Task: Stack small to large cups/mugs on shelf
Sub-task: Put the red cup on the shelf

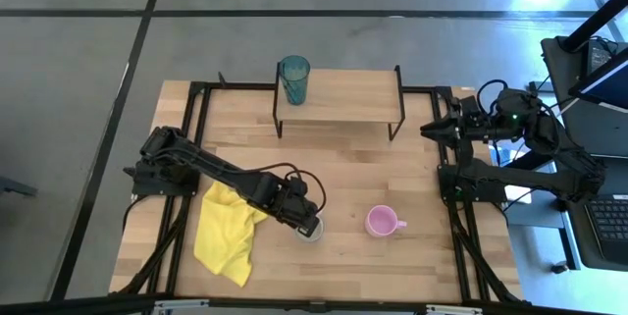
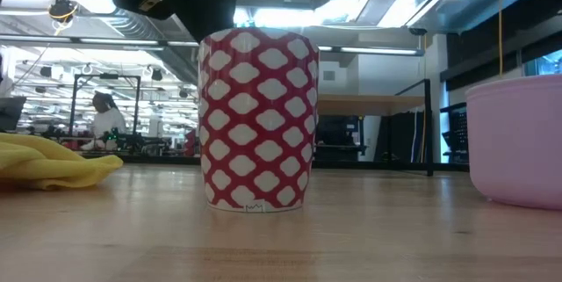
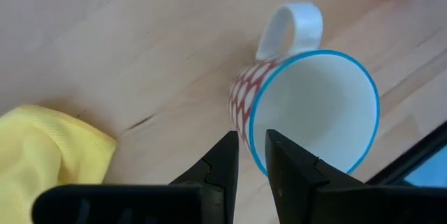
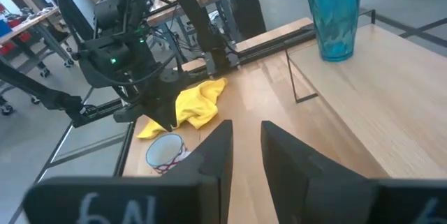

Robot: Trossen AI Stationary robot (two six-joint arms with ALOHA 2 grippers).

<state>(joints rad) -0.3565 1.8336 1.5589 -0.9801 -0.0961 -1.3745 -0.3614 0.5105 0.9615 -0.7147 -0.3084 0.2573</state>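
The small mug [image 3: 314, 105], red-and-white patterned outside, white inside, with a blue rim and a white handle [image 3: 293, 25], stands upright on the table [image 2: 259, 119] near the front. My left gripper [image 3: 251, 155] is above it [image 1: 306, 219], slightly open. The pink mug [image 1: 383, 222] stands on the table to its right. The teal tumbler [image 1: 294, 79] stands on the left end of the wooden shelf [image 1: 343, 97]. My right gripper [image 1: 430, 129] waits at the table's right edge, fingers close together and empty [image 4: 246, 140]. My left gripper has its two fingers just above the small mug's rim [image 3: 255, 140], not gripping it, on the side away from the handle. The fingers come from above, pointing down. The mug stands upright with its base on the table [image 2: 256, 205].
A crumpled yellow cloth [image 1: 228, 232] lies on the table just left of the small mug. The shelf stands at the table's far middle on thin black legs [image 1: 397, 124], with bare board right of the tumbler. A person [image 2: 105, 119] shows far off in the room.
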